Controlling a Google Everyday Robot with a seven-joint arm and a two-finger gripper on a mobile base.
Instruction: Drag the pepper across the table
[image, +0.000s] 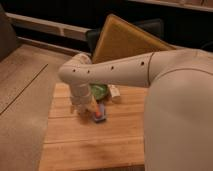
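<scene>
The pepper (97, 115) is a small orange-red piece on the light-brown wooden table (75, 145), lying on or against a flat blue block (102, 112). My gripper (93, 108) hangs from the white arm (115, 70) and points down from well above the pepper, just left of the blue block. The arm's wrist hides most of the gripper. A green bowl (100, 91) sits just behind the gripper, partly covered by the arm.
A tilted yellow-brown board with a dark rim (122, 40) leans at the back. A small pale object (115, 93) lies right of the bowl. My white body (180, 115) blocks the table's right side. Bare planks stretch toward the front edge.
</scene>
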